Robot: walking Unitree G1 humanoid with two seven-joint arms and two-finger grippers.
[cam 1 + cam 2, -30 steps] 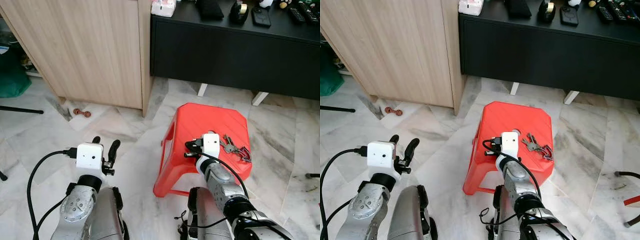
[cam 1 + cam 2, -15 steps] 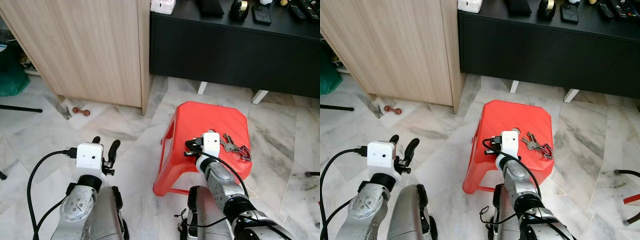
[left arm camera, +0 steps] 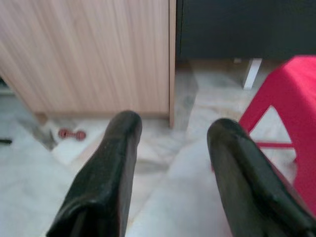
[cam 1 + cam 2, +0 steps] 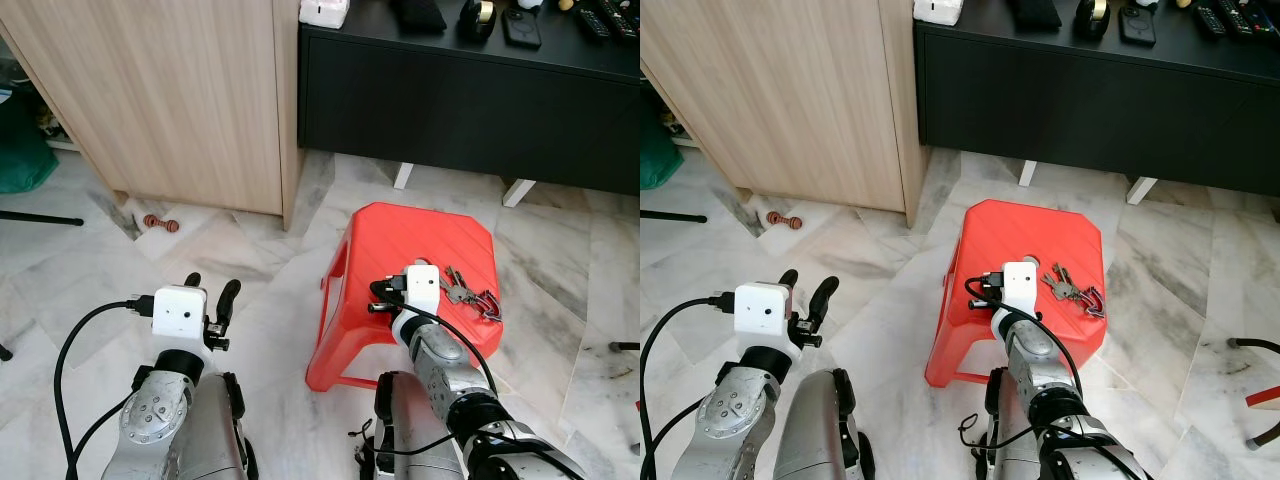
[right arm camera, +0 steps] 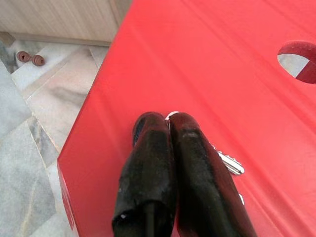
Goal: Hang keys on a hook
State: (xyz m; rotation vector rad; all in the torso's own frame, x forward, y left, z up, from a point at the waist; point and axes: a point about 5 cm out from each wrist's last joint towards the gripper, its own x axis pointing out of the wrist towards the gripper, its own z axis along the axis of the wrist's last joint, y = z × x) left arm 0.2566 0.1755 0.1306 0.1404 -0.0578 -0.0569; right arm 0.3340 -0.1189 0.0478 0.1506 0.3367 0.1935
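Note:
A bunch of keys (image 4: 468, 294) with a red clip lies flat on the right side of a red plastic stool (image 4: 420, 235). My right arm reaches over the stool top, its white wrist box just left of the keys. In the right wrist view my right gripper (image 5: 168, 118) is shut, its fingers low over the red top. A sliver of metal shows at the tips and a key (image 5: 228, 163) pokes out from under them; I cannot tell whether anything is gripped. My left gripper (image 4: 210, 288) is open, held above the floor left of the stool.
A light wooden cabinet (image 4: 180, 100) stands at the back left. Next to it is a low black cabinet (image 4: 470, 100) on white legs, with small items on top. A small red dumbbell toy (image 4: 164, 224) lies on the marble floor near the wooden cabinet.

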